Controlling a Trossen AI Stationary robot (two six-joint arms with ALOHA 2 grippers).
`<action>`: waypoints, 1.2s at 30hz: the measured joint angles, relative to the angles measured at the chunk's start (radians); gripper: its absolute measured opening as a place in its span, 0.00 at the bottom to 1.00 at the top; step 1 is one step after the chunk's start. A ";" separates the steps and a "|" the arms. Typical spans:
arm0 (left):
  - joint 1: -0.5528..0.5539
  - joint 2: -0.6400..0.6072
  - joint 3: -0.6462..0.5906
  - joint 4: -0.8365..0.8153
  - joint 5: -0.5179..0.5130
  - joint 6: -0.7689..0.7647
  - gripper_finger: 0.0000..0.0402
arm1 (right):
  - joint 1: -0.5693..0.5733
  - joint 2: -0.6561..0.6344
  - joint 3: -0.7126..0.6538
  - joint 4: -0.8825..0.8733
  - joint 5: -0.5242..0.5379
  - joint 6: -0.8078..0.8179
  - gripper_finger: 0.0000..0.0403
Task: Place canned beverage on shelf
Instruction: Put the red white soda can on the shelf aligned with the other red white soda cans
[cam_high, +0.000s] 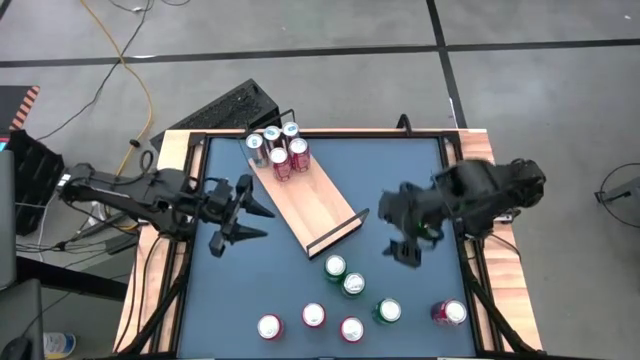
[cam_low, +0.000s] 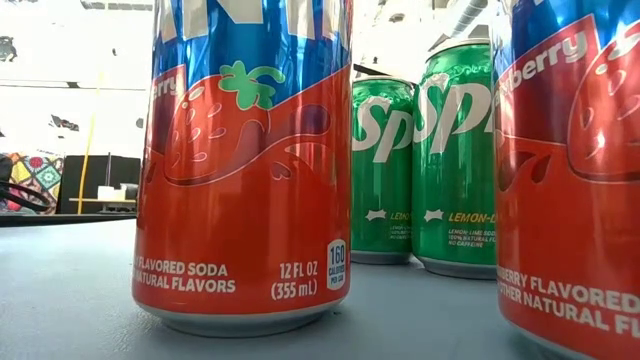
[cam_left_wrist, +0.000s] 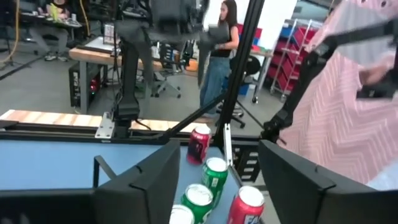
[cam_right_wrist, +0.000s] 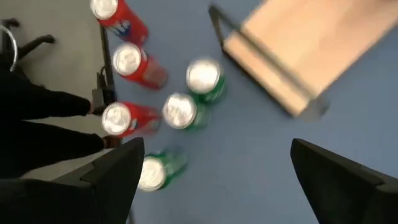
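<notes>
Shelf (cam_high: 312, 203) lies flat on the blue table (cam_high: 400, 180), its long axis running diagonally from the far left corner toward the table's middle. It is a pale wood board with a thin black rail (cam_high: 338, 232) at the near end and another behind the cans at the far end. Five cans (cam_high: 278, 148) stand upright, bunched at that far end, silver tops up, some with red sides; the rest of the board is bare.

My left gripper (cam_high: 240, 215) sits over the table just left of the shelf, fingers spread apart and holding nothing; no can is between them. My right gripper (cam_high: 405, 245) hangs right of the shelf's near end, jaws wide and empty.

Seven more cans stand on the table's near part: two green ones (cam_high: 344, 276) just off the shelf's near rail, then a loose row of red and green ones (cam_high: 350, 328) toward the front edge.
</notes>
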 joint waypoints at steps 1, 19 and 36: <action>-0.007 0.000 0.004 0.000 -0.012 -0.014 0.53 | 0.026 0.000 -0.028 -0.002 0.004 0.067 0.96; -0.013 0.000 0.010 -0.019 -0.075 -0.079 0.57 | 0.518 -0.013 -0.338 -0.002 -0.152 0.996 0.96; -0.012 0.000 0.010 -0.015 -0.212 -0.081 0.57 | 0.737 -0.068 -0.488 -0.001 -0.069 1.112 0.96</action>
